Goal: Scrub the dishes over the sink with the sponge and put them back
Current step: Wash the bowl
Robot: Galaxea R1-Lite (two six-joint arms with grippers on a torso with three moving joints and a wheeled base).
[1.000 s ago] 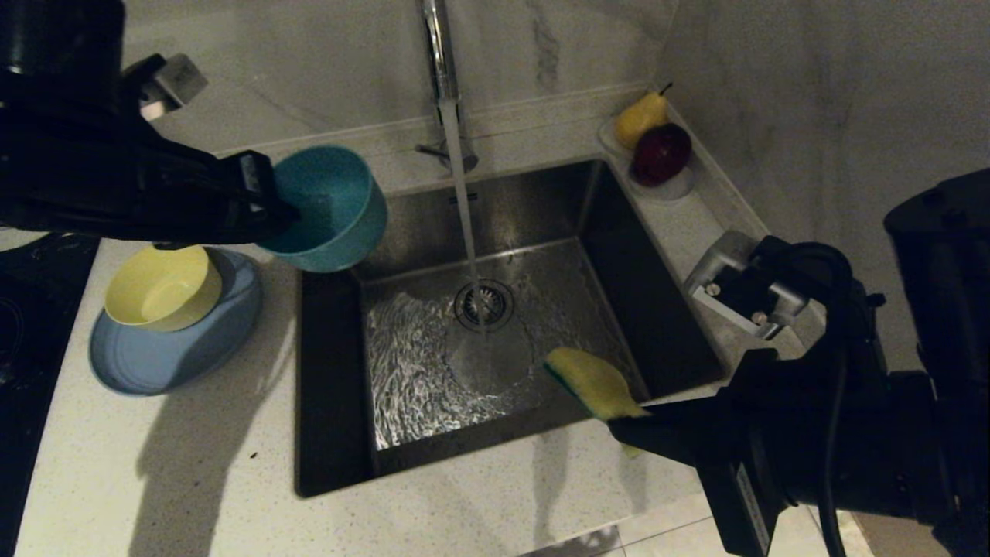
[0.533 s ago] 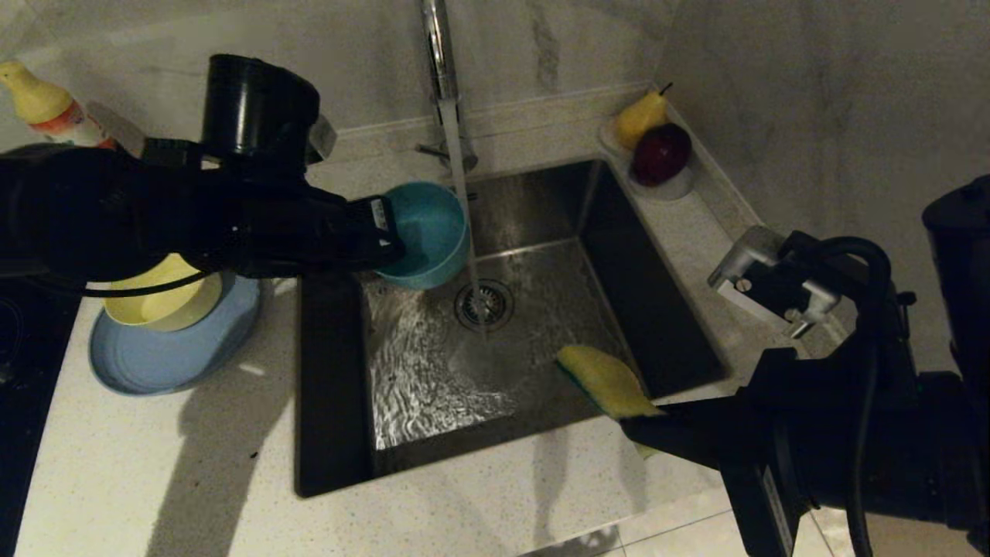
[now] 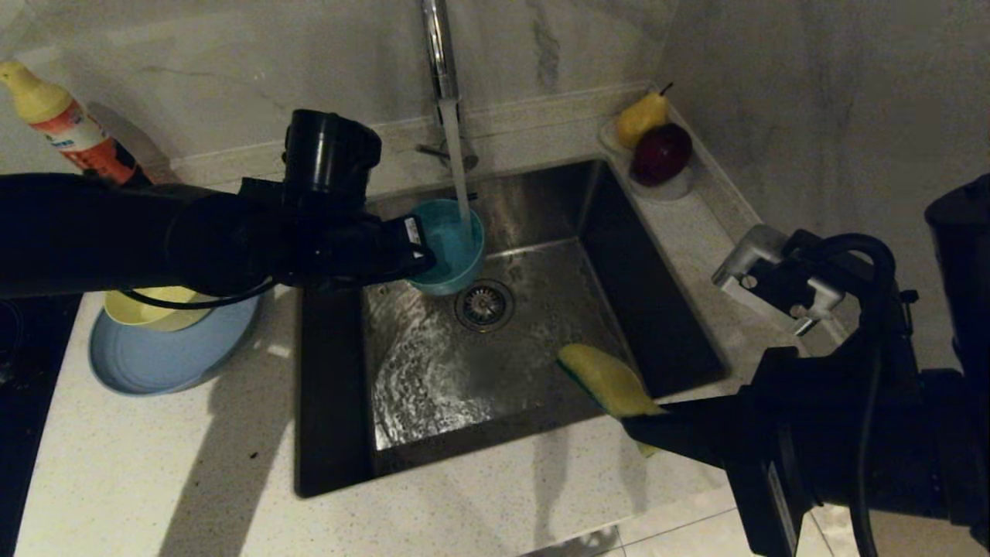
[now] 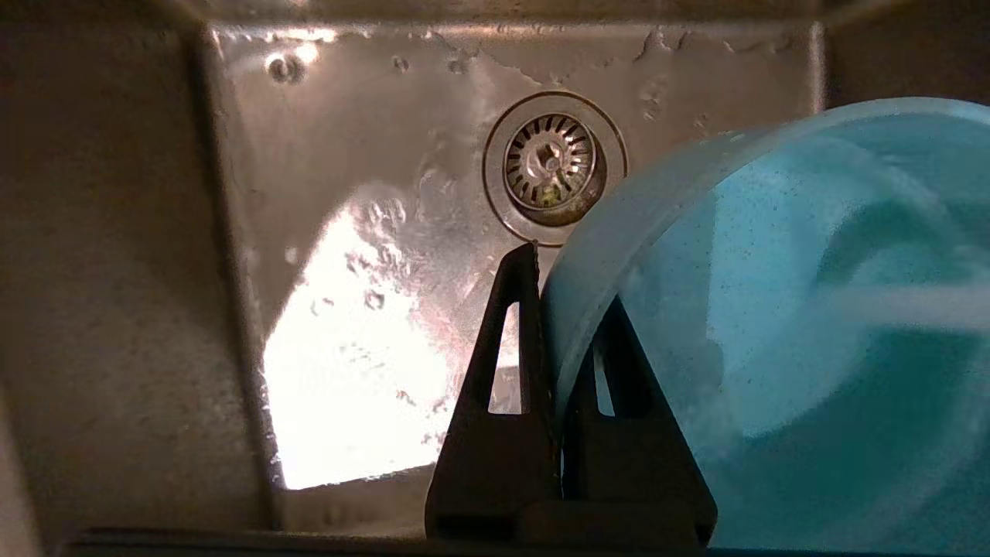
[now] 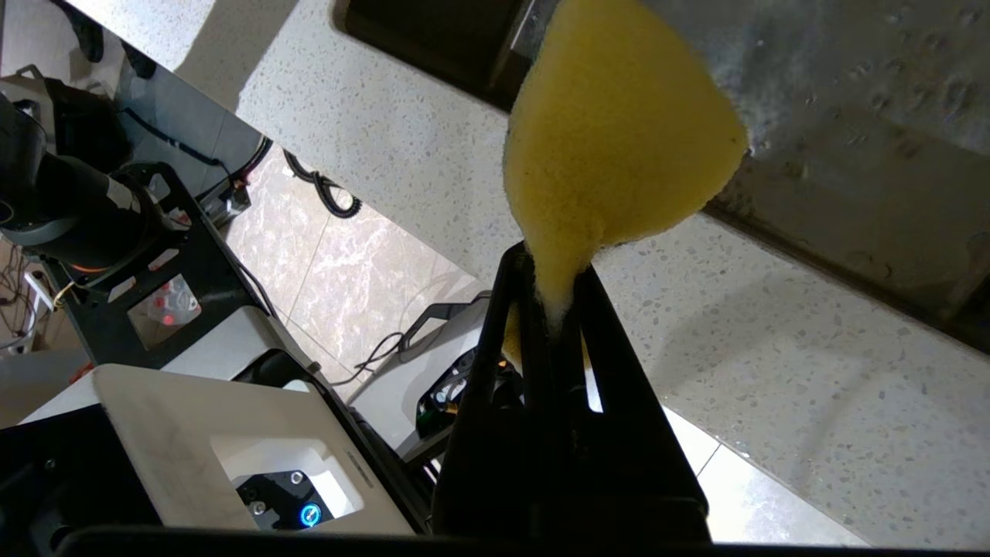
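left jaws: clenched on teal bowl | right jaws: pinching sponge | yellow bowl half-hidden

Counts: one teal-blue bowl, one pale yellow bowl, one light-blue plate, one yellow-green sponge, one yellow pear, one dark red apple, one yellow-capped bottle.

Head view: set high, looking forward and down on the sink and surrounding counter, both arms entering from the sides. Left wrist view: close behind the fingers, facing down into the sink, drain strainer central, teal-blue bowl filling one side. Right wrist view: close behind the fingers, facing the sponge, counter edge and floor. Shared: sink basin appears in all three.
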